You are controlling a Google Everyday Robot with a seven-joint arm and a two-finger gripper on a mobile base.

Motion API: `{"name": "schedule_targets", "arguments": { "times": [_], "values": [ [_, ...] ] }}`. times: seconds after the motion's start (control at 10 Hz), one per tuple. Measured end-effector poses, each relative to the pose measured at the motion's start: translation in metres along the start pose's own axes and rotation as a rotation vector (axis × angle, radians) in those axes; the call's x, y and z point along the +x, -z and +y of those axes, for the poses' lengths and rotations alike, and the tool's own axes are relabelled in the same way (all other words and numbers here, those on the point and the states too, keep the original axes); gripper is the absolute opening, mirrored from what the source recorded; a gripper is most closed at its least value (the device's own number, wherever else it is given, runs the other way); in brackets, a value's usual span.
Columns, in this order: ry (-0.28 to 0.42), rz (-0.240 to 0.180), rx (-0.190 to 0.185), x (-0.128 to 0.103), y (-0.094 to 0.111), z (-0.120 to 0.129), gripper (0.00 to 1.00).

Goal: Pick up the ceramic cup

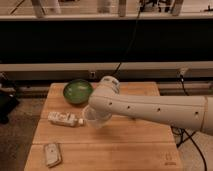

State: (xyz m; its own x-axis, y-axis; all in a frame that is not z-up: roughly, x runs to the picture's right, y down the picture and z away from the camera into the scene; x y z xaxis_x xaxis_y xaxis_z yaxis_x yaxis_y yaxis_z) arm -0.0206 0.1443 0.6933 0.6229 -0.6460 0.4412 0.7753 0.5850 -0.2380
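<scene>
The arm (150, 107) runs in from the right edge and covers its own gripper (98, 111); the fingers sit somewhere behind the rounded wrist end, so whether the jaws stand apart, together or clamped on anything cannot be told. The cup (95, 117) shows just under and to the left of that wrist end, touching or overlapped by it. Its base and most of its pale wall are visible, and only the part near the rim is hidden by the arm. Whether it stands on the table or is lifted off it is hard to make out.

Left of the jaws, beside the cup, a white bottle (64, 119) lies on its side. Beyond the jaws, toward the far edge, sits the green bowl (77, 91), apart from the cup. Near the front left corner, well away from the jaws, lies a small flat packet (52, 153); its markings are unreadable.

All of it rests on a wooden table (125, 145) with plank seams. Behind is a dark wall, a pale rail (45, 67), and a black cable (131, 42) hanging down to the table's far edge.
</scene>
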Motion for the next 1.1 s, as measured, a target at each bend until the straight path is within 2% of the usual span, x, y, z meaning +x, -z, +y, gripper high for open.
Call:
{"name": "schedule_targets", "arguments": {
  "times": [0.5, 0.7, 1.1],
  "values": [
    [-0.005, 0.05, 0.028, 0.013, 0.034, -0.001, 0.0],
    [-0.005, 0.052, 0.028, 0.014, 0.041, -0.001, 0.0],
    [0.004, 0.054, 0.022, 0.008, 0.022, 0.003, 0.0]
  ]
}}
